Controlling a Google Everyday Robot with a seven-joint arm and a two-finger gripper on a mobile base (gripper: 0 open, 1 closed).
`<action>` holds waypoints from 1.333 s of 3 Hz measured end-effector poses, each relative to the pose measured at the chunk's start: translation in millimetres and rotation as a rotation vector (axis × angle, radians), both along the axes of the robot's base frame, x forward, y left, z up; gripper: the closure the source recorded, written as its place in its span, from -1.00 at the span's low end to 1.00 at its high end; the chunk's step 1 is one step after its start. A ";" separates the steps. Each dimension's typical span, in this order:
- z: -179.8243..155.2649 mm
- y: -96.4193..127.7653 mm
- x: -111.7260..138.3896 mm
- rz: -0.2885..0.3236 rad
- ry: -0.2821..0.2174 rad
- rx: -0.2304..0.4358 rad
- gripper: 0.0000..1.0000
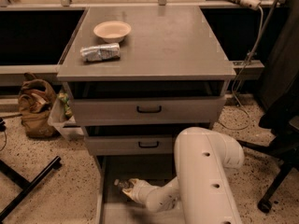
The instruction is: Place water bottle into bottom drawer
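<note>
hand (132, 189) down inside the open bottom drawer (140, 166), clamped on the water bottle (120, 185); only a small, clear, pale end pokes out just beyond the hand.

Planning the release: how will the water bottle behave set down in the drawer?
The water bottle, at the gripper low in the bottom drawer, looks small, probably light. Seemingly sideways, it may roll on the flat floor.
</note>
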State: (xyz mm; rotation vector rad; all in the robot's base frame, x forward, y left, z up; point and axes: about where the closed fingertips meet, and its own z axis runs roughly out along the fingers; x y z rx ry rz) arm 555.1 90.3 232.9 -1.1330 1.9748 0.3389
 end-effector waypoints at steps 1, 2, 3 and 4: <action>-36.9 -11.2 5.0 -0.056 0.018 -0.054 1.00; -40.7 -6.7 5.4 -0.054 0.022 -0.083 1.00; -40.7 -6.7 5.4 -0.054 0.022 -0.083 1.00; -40.7 -6.6 5.4 -0.054 0.022 -0.083 0.61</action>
